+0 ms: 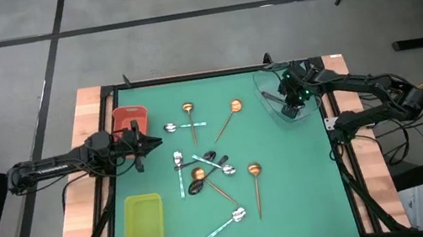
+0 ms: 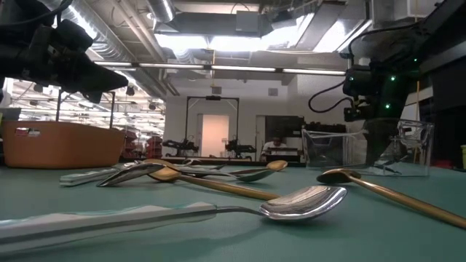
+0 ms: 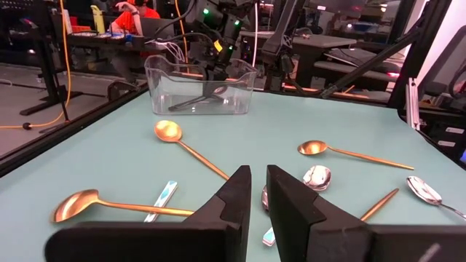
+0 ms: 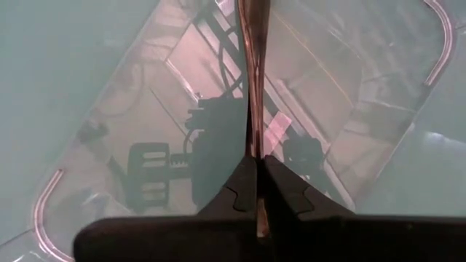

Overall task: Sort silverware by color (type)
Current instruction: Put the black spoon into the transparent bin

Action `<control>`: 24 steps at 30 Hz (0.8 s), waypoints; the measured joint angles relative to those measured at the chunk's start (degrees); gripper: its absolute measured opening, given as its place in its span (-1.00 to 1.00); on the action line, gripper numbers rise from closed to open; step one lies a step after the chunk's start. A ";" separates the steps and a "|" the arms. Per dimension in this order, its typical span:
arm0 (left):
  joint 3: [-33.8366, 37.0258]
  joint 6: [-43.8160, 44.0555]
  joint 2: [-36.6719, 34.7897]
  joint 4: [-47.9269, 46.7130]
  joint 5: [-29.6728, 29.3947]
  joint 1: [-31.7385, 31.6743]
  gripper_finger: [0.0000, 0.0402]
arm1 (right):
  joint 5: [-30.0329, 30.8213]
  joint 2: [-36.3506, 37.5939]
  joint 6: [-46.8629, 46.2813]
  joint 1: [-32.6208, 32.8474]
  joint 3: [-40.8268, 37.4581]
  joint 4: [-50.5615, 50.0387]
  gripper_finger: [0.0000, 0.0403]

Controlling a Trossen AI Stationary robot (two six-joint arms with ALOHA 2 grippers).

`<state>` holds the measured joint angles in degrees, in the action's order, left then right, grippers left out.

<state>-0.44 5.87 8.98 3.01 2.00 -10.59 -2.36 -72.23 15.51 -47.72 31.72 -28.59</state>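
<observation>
My right gripper (image 1: pixel 293 107) (image 4: pixel 256 164) reaches down into the clear tray (image 1: pixel 266 86) (image 3: pixel 156 80) at the table's far right, shut on a black spoon (image 3: pixel 191 100). My left gripper (image 1: pixel 150 143) (image 3: pixel 258 185) waits level at the table's left beside the red tray (image 1: pixel 127 115), its fingers a narrow gap apart with nothing between them. On the green mat lie copper spoons (image 1: pixel 188 108) (image 1: pixel 236 106) (image 1: pixel 254 169), mint-handled spoons (image 1: pixel 180 174) (image 1: pixel 228 222) and two other dark spoons (image 1: pixel 197 186). My right gripper pinches the black spoon's thin handle (image 4: pixel 255 109) between its two fingertips, coming steeply from above. The handle runs on straight ahead of the fingers, along them. The spoon slants inside the clear tray, its far end (image 3: pixel 175 108) low near the tray's floor.
A yellow-green tray (image 1: pixel 145 223) lies at the near left. Several spoons cross one another mid-table (image 1: pixel 202 167). Wooden strips (image 1: pixel 81 207) edge the mat on the left and right. Cables and stands lie on the floor beyond the table.
</observation>
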 joint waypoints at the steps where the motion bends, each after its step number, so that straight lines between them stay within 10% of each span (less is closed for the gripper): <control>1: 0.01 0.00 0.01 0.00 0.00 0.00 -0.81 | -0.01 -0.01 0.00 0.02 -0.01 0.17 -0.96; 24: -0.01 0.00 0.01 0.00 -0.01 0.02 -0.81 | 0.16 -0.08 -0.11 0.07 -0.06 1.71 -0.72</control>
<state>-0.45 5.87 8.99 3.01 1.99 -10.57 -2.20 -72.31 15.40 -47.66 31.66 -26.87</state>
